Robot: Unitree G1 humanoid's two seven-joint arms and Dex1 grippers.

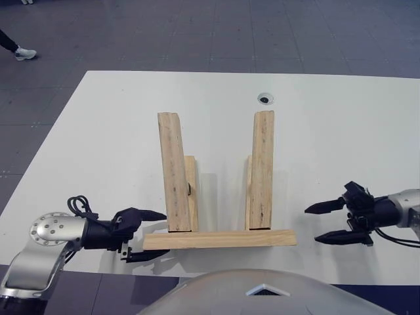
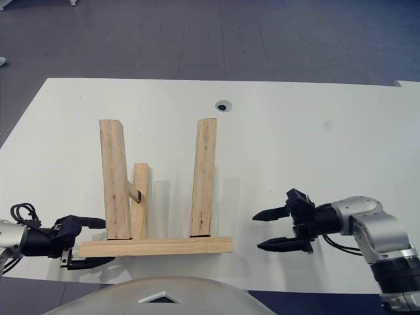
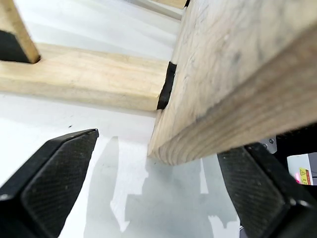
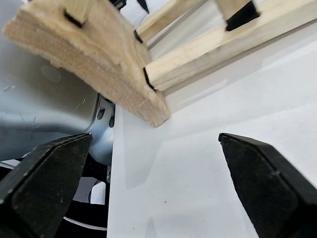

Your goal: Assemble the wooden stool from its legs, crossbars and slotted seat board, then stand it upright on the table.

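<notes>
The white table (image 1: 341, 131) carries the wooden stool (image 1: 220, 239), which lies on its side.

Open table (image 1: 295, 197) lies between right claw (image 1: 311, 224) and seat board (image 1: 220, 239), whose left end is between left claw's open jaws.

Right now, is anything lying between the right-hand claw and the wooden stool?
No: bare white table separates the open right gripper from the stool's seat board, as seen in the left eye view.

Both arms: rounded silver metal shells (image 2: 371, 223), screw ring (image 1: 54, 230) on L joint. Black looped cable (image 1: 79, 205) at L wrist. Matte-black pointed jaws w/ cross-hatched pads (image 3: 54, 171).
</notes>
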